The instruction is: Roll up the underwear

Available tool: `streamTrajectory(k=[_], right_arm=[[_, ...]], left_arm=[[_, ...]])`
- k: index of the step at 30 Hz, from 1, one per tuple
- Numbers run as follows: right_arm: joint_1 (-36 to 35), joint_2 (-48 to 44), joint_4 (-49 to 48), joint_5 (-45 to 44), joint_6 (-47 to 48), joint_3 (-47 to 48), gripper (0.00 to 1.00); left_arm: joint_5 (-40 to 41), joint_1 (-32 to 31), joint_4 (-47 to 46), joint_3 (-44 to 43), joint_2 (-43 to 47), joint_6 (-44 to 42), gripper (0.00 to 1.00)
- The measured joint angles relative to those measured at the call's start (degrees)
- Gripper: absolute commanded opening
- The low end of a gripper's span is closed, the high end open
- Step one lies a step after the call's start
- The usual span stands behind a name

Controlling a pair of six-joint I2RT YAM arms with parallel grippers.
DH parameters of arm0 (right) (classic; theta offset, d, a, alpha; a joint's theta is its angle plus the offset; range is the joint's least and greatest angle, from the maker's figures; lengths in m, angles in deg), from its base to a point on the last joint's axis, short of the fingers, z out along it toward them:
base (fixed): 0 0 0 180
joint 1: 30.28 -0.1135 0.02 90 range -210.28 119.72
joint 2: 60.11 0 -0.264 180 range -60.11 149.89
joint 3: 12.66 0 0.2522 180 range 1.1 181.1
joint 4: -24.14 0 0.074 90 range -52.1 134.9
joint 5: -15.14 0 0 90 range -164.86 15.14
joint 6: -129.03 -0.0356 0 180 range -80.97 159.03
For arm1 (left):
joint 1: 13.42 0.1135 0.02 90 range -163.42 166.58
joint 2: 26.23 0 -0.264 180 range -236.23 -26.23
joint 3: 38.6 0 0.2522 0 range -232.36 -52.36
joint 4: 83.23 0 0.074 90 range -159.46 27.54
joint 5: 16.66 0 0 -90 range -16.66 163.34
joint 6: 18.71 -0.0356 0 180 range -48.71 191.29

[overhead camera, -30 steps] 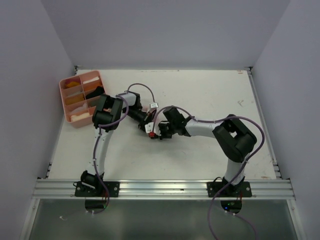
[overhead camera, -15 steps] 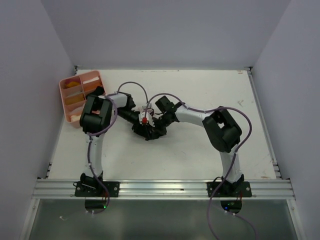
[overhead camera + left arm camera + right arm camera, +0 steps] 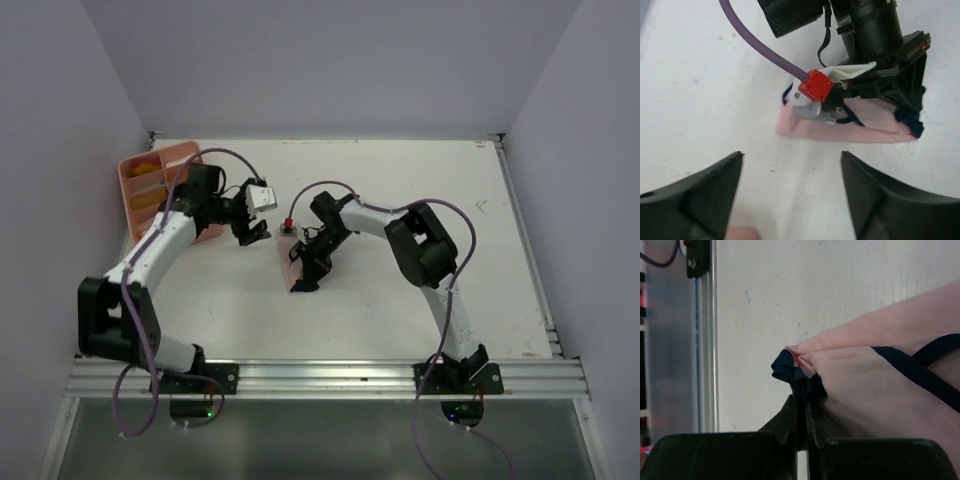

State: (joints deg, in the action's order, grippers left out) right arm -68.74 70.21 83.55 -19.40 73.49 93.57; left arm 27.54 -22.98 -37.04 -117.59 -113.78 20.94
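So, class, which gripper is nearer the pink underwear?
Right. The right gripper is shut on the dark edging of the pink underwear; the left gripper hangs open, apart from it, to its left.

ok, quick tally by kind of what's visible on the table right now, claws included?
Pale pink underwear: 1
Pink compartment tray: 1 (contents too small to count)
Claws: 2, the left claw open over bare table, the right claw shut on the underwear's dark edging
Total: 4
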Motion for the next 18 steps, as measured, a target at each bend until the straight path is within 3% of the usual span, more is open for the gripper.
streamTrajectory(k=[1,4,7,13,16,18], right_arm=[[0.35,1.27,1.25,1.03,-1.31,1.33,0.0],[1.09,4.04,4.04,3.5,-4.55,4.02,0.0],[1.62,6.78,6.71,5.66,-7.76,6.78,0.0],[2.84,12.13,9.94,11.96,-14.23,10.12,0.0],[3.69,13.75,10.75,14.71,-17.49,11.1,0.0],[4.04,14.38,10.93,15.78,-19.08,11.58,0.0]], left_arm=[[1.84,0.0,-2.23,2.73,4.17,-0.28,1.0],[6.16,0.0,-9.16,8.31,13.53,0.61,1.0],[7.54,0.0,-13.29,10.56,16.55,2.89,1.0],[2.69,-2.62,-0.85,10.71,12.55,-9.18,1.0],[3.41,-9.4,-3.02,20.74,17.57,-11.78,0.94],[6.8,-13.81,-6.6,30.49,26.32,-12.31,0.75]])
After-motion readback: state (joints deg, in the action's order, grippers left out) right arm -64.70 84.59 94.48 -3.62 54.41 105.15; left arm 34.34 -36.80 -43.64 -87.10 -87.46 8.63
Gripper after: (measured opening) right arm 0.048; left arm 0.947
